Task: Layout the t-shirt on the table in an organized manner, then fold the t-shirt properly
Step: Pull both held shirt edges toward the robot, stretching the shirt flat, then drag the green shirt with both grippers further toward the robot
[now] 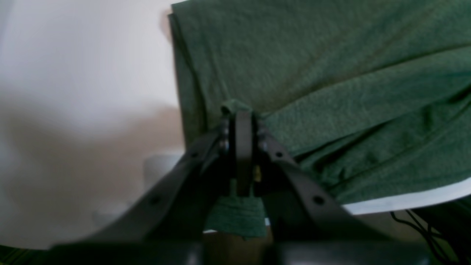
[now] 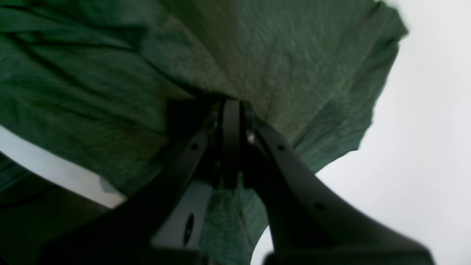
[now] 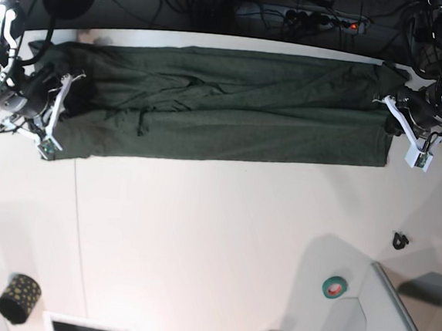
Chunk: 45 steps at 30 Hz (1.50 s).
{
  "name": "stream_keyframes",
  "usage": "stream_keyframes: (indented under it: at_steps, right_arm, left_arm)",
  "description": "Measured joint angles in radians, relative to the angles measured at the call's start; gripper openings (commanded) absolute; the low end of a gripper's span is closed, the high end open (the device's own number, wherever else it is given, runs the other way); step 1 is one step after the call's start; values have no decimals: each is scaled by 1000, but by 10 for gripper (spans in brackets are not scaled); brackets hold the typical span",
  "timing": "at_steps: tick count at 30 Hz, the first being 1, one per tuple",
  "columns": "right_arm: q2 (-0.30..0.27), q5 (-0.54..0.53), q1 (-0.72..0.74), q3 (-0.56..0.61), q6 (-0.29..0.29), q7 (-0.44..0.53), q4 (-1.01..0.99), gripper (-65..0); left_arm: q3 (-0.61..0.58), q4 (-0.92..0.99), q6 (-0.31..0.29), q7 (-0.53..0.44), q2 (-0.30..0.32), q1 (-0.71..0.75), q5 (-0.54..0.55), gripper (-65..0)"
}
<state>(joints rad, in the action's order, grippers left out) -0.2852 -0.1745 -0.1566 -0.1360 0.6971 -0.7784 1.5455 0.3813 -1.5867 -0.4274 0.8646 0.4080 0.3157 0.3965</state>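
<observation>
Left claw, lower centre of the left wrist view: jaws pressed together, pinching a fold of the t-shirt, green cloth bunched between them. Right claw, centre of the right wrist view: jaws likewise closed on the t-shirt edge.

Base view: t-shirt spread as a long dark green band across the upper part of the white table, folded lengthwise, wrinkled near the middle. Right claw at its end at frame left, left claw at its end at frame right.

Lower frame: teal tape roll, spotted dark cup, grey tray at lower right corner.
</observation>
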Motion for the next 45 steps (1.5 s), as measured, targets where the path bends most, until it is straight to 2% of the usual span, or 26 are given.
stream_keyframes:
  at_steps: [3, 10, 15, 45]
  right_arm:
    - [0, 0, 4, 0, 0, -35, 8, -648]
    - [1, -2, 3, -2, 0, -35, -12, -648]
    - [40, 0, -6, -29, 0, -38, -29, -648]
    - [53, 2, -93, -41, 0, -38, 39, -648]
  left_arm:
    - [0, 0, 0, 0, -1, 1, 0, -650]
    - [-5, 0, 0, 0, -3, 0, 0, -650]
    - [-5, 0, 0, 0, -3, 0, 0, -650]
    - [2, -2, 0, 0, 3, 33, 1, -650]
